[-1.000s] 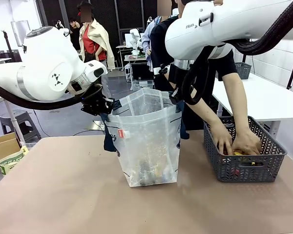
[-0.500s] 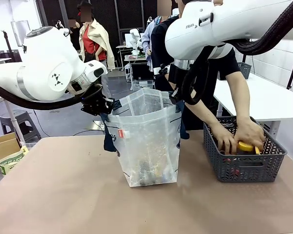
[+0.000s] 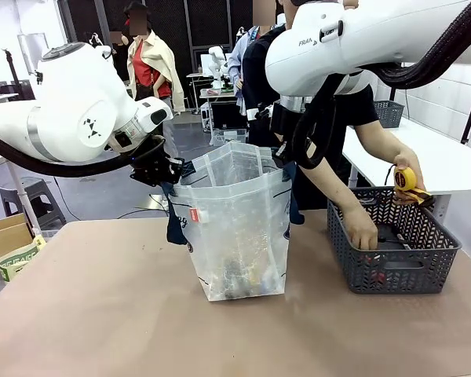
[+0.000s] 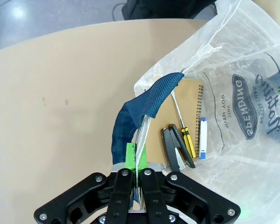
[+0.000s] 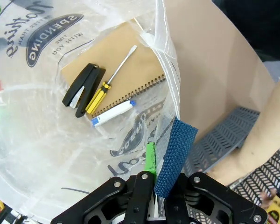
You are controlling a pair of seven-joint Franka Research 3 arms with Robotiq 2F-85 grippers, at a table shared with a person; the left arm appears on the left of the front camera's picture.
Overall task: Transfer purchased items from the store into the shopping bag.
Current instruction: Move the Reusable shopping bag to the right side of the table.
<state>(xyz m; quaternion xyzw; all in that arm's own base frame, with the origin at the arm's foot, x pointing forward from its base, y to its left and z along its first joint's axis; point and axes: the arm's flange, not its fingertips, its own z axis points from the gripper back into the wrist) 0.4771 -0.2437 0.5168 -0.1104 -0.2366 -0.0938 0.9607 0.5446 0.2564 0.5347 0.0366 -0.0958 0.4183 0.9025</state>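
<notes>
Round yellow item now lifted above the (grey, meshed) basket.

The shopping bag is glossy, crinkled plastic with woven cloth handles; the basket is matt plastic.

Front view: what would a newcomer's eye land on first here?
The translucent shopping bag stands at mid-table with its mouth held open by both arms. The left gripper and right gripper are each shut on its rim beside a navy handle. To the right, the person's hand holds a yellow item above the grey mesh basket.
</notes>
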